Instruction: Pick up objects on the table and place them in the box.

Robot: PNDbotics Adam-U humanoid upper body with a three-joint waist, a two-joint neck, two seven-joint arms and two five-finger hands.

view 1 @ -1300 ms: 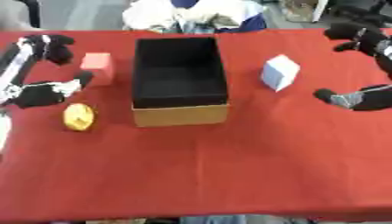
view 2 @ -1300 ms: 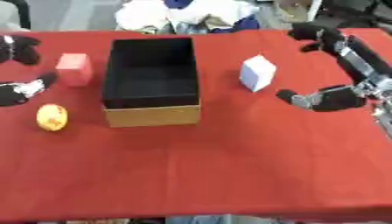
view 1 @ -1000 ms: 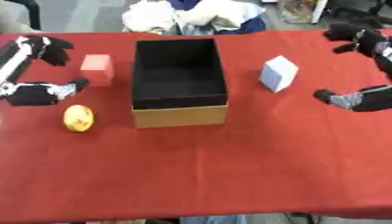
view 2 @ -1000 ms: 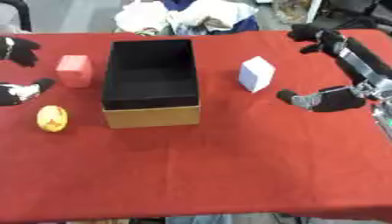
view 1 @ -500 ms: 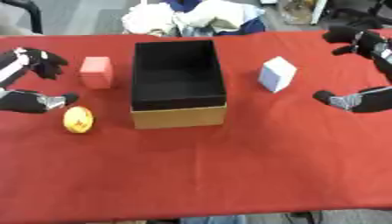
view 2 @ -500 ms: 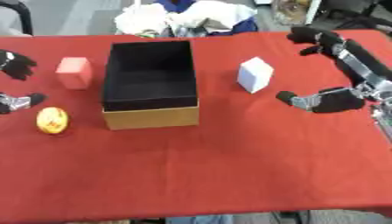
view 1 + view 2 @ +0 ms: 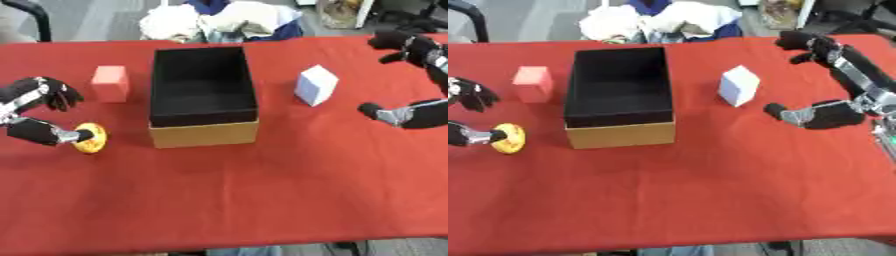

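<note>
Yellow ball [image 7: 91,138] approached by left hand [image 7: 35,112], fingers spread, ready to grab for box [image 7: 204,95]. Right hand [image 7: 824,80] open, waiting near white cube [image 7: 739,85].

Looks like a lab or test room to us, not a home. We see a table [image 7: 262,200] under a plain red cloth, staged with simple props: a box [image 7: 204,95], foam-like cubes. Behind the far edge: grey floor, a heap of white and blue fabric [image 7: 223,20], a black chair frame [image 7: 31,12], dark stand legs [image 7: 859,17] top right.
</note>
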